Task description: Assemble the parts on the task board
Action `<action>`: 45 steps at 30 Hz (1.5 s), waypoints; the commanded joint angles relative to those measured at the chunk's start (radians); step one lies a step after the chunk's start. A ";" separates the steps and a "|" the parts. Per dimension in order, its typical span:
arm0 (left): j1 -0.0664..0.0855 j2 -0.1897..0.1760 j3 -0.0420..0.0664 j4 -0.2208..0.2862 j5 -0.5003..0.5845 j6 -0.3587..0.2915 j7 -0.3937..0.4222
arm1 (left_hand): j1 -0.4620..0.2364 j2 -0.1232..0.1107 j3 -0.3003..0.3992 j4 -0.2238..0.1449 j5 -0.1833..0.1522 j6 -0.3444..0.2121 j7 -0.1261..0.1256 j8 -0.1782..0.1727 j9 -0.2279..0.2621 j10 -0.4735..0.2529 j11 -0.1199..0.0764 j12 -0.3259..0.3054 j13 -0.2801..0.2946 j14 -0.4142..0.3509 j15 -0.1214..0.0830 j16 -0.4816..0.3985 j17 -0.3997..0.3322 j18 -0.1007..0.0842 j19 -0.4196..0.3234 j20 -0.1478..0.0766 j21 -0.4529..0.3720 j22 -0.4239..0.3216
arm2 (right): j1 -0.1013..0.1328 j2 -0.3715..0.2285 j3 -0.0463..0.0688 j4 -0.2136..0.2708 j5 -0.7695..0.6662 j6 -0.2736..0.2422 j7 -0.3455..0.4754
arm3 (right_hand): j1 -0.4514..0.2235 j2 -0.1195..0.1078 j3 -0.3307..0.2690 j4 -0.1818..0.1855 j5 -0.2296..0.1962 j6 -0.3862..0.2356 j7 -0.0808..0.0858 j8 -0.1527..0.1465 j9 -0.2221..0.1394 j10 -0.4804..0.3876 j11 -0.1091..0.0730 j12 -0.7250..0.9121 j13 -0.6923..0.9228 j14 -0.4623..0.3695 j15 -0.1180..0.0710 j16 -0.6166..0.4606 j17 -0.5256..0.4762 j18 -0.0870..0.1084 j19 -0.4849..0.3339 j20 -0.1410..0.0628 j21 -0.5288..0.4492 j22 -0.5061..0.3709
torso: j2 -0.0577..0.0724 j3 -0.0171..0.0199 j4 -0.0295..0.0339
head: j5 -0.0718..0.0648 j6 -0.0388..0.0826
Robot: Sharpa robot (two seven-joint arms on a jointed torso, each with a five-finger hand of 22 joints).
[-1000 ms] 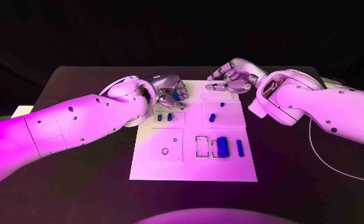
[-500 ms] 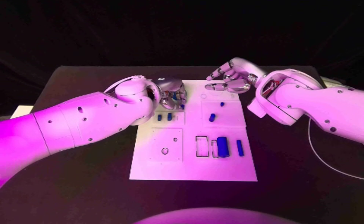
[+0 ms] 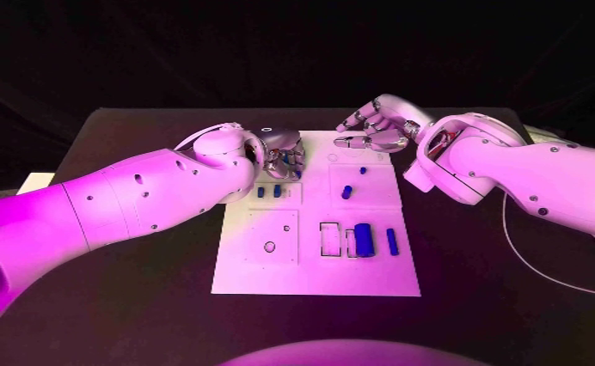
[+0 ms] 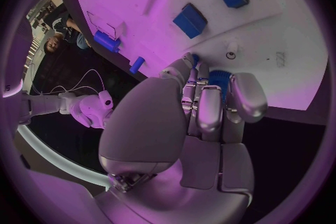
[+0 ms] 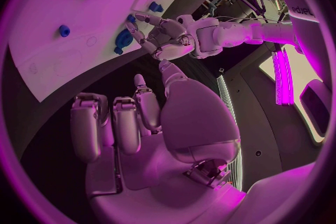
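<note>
Pinching a blue part [image 4: 218,77] at the board's [image 3: 372,276] far-left corner, left hand [image 3: 280,153] seats it; right hand [image 3: 378,130] hovers released.

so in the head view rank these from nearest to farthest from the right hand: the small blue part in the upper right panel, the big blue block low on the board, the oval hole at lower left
From the right hand:
1. Small blue part, middle right of the task board, just below the hand.
2. Big blue block, lower right, beside the rectangular slots.
3. Oval hole, lower left panel, across the board.
</note>
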 commanded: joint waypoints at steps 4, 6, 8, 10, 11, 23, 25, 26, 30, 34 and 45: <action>0.000 0.010 0.001 -0.005 -0.013 0.044 -0.009 | 0.002 0.002 0.026 -0.004 -0.008 0.018 -0.001 -0.010 -0.005 0.021 -0.001 -0.015 -0.005 0.030 -0.010 0.007 -0.007 -0.017 0.006 -0.006 0.010 0.007 | -0.001 0.001 0.000 0.001 -0.002 0.014 0.008 | 0.007 0.001 -0.005 0.001 0.007 0.004 -0.001 0.000 0.002 -0.002 -0.004 0.002 0.076 0.081 -0.002 -0.002 0.156 -0.004 -0.007 0.000 -0.004 0.033 | 0.000 0.0000 0.0000 | 0.002 0.000; 0.000 0.014 0.001 -0.008 -0.014 0.054 -0.014 | 0.001 0.001 0.032 -0.005 -0.008 0.022 -0.001 -0.012 -0.006 0.025 -0.002 -0.017 -0.005 0.030 -0.011 0.008 -0.008 -0.017 0.006 -0.006 0.010 0.009 | -0.001 0.001 0.000 0.001 -0.002 0.014 0.008 | 0.007 0.001 -0.005 0.001 0.007 0.004 -0.001 0.000 0.002 -0.002 -0.004 0.002 0.076 0.081 -0.002 -0.002 0.156 -0.004 -0.007 0.000 -0.004 0.033 | 0.000 0.0003 0.0000 | 0.002 0.000; 0.000 0.017 0.001 -0.012 -0.015 0.063 -0.017 | -0.001 -0.001 0.040 -0.008 -0.008 0.027 -0.002 -0.014 -0.008 0.031 -0.002 -0.021 -0.006 0.029 -0.012 0.009 -0.011 -0.018 0.006 -0.006 0.013 0.012 | -0.001 0.001 0.000 0.001 -0.002 0.014 0.008 | 0.007 0.001 -0.005 0.001 0.007 0.004 -0.001 0.000 0.002 -0.002 -0.004 0.002 0.076 0.081 -0.002 -0.002 0.156 -0.004 -0.007 0.000 -0.004 0.033 | 0.000 0.0003 0.0000 | 0.002 0.000; 0.000 0.021 0.001 -0.017 -0.016 0.070 -0.018 | -0.002 -0.002 0.047 -0.011 -0.009 0.032 -0.002 -0.015 -0.009 0.036 -0.003 -0.024 -0.006 0.029 -0.012 0.010 -0.013 -0.018 0.005 -0.007 0.015 0.014 | -0.001 0.001 0.000 0.002 -0.002 0.014 0.008 | 0.007 0.001 -0.005 0.001 0.007 0.004 -0.001 0.000 0.002 -0.002 -0.004 0.002 0.076 0.081 -0.002 -0.002 0.156 -0.004 -0.007 0.000 -0.004 0.033 | 0.000 0.0003 -0.0003 | 0.003 -0.001; 0.000 0.023 0.001 -0.020 -0.016 0.072 -0.018 | -0.002 -0.002 0.051 -0.012 -0.009 0.034 -0.002 -0.016 -0.010 0.039 -0.003 -0.025 -0.007 0.029 -0.012 0.010 -0.014 -0.018 0.005 -0.007 0.015 0.014 | -0.001 0.001 0.000 0.002 -0.002 0.014 0.008 | 0.007 0.001 -0.005 0.001 0.007 0.004 -0.001 0.000 0.002 -0.002 -0.004 0.002 0.076 0.081 -0.002 -0.002 0.156 -0.004 -0.007 0.000 -0.004 0.033 | 0.000 0.0005 -0.0003 | 0.003 -0.001; -0.003 0.026 0.002 -0.028 -0.009 0.012 -0.005 | 0.000 -0.004 0.105 -0.041 -0.009 0.064 0.003 -0.024 -0.016 0.076 -0.006 -0.043 -0.005 0.026 -0.014 0.014 -0.032 -0.025 0.012 -0.010 0.054 0.049 | -0.001 0.003 0.000 0.001 -0.002 0.014 0.009 | 0.007 0.001 -0.005 0.001 0.007 0.004 -0.001 0.000 0.002 -0.002 -0.004 0.002 0.076 0.081 -0.002 -0.002 0.156 -0.004 -0.007 0.000 -0.004 0.033 | 0.000 -0.0006 -0.0008 | -0.002 0.001; -0.004 0.019 0.005 -0.023 0.001 -0.015 -0.001 | 0.007 -0.004 0.121 -0.053 -0.009 0.069 0.009 -0.027 -0.018 0.088 -0.004 -0.044 -0.003 0.024 -0.014 0.010 -0.044 -0.030 0.018 -0.010 0.077 0.068 | -0.001 0.002 0.000 0.001 -0.002 0.014 0.009 | 0.007 0.001 -0.005 0.001 0.007 0.004 -0.001 0.000 0.002 -0.002 -0.004 0.002 0.076 0.081 -0.002 -0.002 0.156 -0.004 -0.007 0.000 -0.004 0.033 | 0.000 -0.0006 0.0000 | -0.004 0.002; -0.004 0.015 0.006 -0.019 0.006 -0.027 0.001 | 0.009 -0.004 0.128 -0.059 -0.009 0.071 0.010 -0.028 -0.019 0.091 -0.004 -0.045 -0.002 0.024 -0.014 0.009 -0.047 -0.031 0.019 -0.010 0.082 0.072 | -0.001 0.002 0.000 0.001 -0.002 0.014 0.009 | 0.007 0.001 -0.005 0.001 0.007 0.004 -0.001 0.000 0.002 -0.002 -0.004 0.002 0.076 0.081 -0.002 -0.002 0.156 -0.004 -0.007 0.000 -0.004 0.033 | 0.000 -0.0005 0.0002 | -0.005 0.002; -0.004 -0.011 0.012 0.006 0.038 -0.066 0.008 | 0.006 -0.008 0.154 -0.074 -0.009 0.077 0.013 -0.034 -0.023 0.097 -0.002 -0.055 -0.001 0.023 -0.011 0.011 -0.054 -0.032 0.019 -0.009 0.089 0.079 | -0.001 0.002 0.000 0.001 -0.002 0.014 0.010 | 0.007 0.001 -0.005 0.001 0.007 0.004 -0.001 0.000 0.002 -0.002 -0.004 0.002 0.076 0.081 -0.002 -0.002 0.156 -0.004 -0.007 0.000 -0.004 0.033 | -0.001 -0.0005 0.0007 | -0.006 0.003; -0.002 -0.053 0.027 0.048 0.081 -0.094 0.012 | -0.005 -0.014 0.173 -0.084 -0.010 0.081 0.014 -0.040 -0.026 0.100 -0.001 -0.064 -0.001 0.022 -0.010 0.014 -0.059 -0.032 0.019 -0.008 0.091 0.082 | -0.001 -0.001 0.000 0.000 -0.002 0.013 0.009 | 0.007 0.001 -0.005 0.001 0.007 0.004 -0.001 0.000 0.002 -0.002 -0.004 0.002 0.076 0.081 -0.002 -0.002 0.156 -0.004 -0.007 0.000 -0.004 0.033 | -0.001 0.0004 0.0025 | -0.007 0.003; 0.004 -0.149 0.042 0.112 0.153 -0.043 -0.001 | -0.029 -0.022 0.190 -0.091 -0.011 0.085 0.014 -0.049 -0.030 0.103 0.000 -0.077 -0.001 0.021 -0.009 0.017 -0.067 -0.033 0.018 -0.006 0.095 0.087 | -0.001 -0.004 0.000 0.000 0.000 0.014 0.009 | 0.007 0.001 -0.005 0.001 0.007 0.004 -0.001 0.000 0.002 -0.002 -0.004 0.002 0.076 0.081 -0.002 -0.002 0.156 -0.004 -0.007 0.000 -0.004 0.033 | 0.000 -0.0005 0.0014 | -0.005 0.010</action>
